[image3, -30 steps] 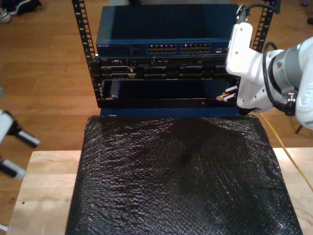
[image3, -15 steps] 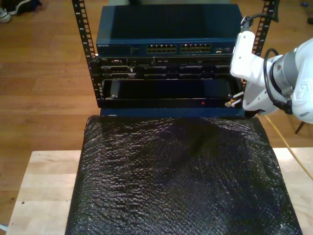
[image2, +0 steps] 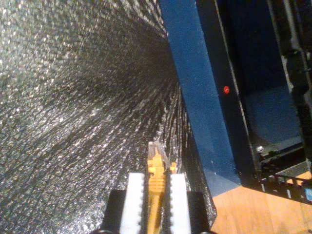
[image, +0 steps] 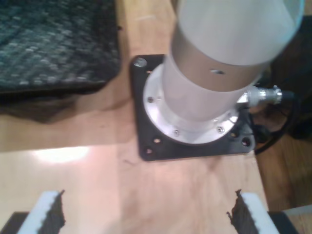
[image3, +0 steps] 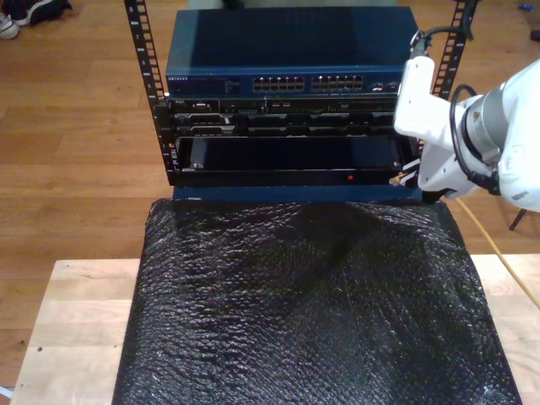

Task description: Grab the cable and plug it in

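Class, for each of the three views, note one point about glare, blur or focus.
Exterior view: soft overall, mild sheen on the black mat. First wrist view: bright glare patch on the wooden tabletop, arm base blurred. Second wrist view: mat sparkles with speckled glare, plug fairly sharp in my second gripper.

The scene is being viewed from high above in the exterior view, facing the equipment rack [image3: 287, 93] across the black padded mat [image3: 312, 304]. The same mat [image2: 73, 97] and the rack's blue edge [image2: 200, 97] are being seen from close range in the second wrist view. In the first wrist view, an arm base [image: 195, 112] on the wooden surface [image: 122, 185] is being looked down on closely.
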Available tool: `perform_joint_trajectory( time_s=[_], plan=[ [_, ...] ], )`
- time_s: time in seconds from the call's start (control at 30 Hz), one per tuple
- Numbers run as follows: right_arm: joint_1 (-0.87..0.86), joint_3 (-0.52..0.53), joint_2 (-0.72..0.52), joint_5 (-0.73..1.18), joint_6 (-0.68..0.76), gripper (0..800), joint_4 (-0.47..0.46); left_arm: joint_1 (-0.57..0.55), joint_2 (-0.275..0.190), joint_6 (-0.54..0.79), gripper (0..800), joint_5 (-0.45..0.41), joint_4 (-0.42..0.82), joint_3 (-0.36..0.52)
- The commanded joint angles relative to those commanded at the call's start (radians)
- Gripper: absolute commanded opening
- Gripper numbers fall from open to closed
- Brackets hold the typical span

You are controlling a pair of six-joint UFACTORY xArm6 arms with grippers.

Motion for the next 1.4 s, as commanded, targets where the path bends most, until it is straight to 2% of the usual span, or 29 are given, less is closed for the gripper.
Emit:
perform_joint_trajectory(
  time_s=[0.13,0.23,0.33,0.6,0.83,1.03,1.17,1.4],
  plan=[
    [0.0,-0.009,0.0,0.002,0.026,0,-0.034,0.002,-0.075,0.021,800,-0.083,0.041,0.101],
    [0.0,-0.009,0.0,0.003,0.037,0,-0.044,0.002,-0.098,0.023,800,-0.098,0.048,0.143],
    [0.0,-0.006,0.0,0.003,0.037,0,-0.046,0.003,-0.1,0.034,800,-0.117,0.049,0.181],
    [0.0,0.002,0.0,0.003,0.037,0,-0.048,0.095,-0.11,0.061,800,-0.258,0.129,0.292],
    [0.002,-0.006,0.002,0.005,0.034,0,-0.048,0.127,-0.114,0.149,800,-0.336,0.13,0.339],
    [0.0,-0.009,0.011,0.005,0.034,0,-0.048,0.163,-0.112,0.173,800,-0.529,0.129,0.445],
    [0.0,-0.006,0.014,-0.002,0.037,0,-0.048,0.183,-0.107,0.175,800,-0.605,0.129,0.483],
    [-0.002,-0.028,0.037,-0.017,0.031,0,-0.072,0.183,-0.103,0.178,800,-0.624,0.127,0.491]
  ],
)
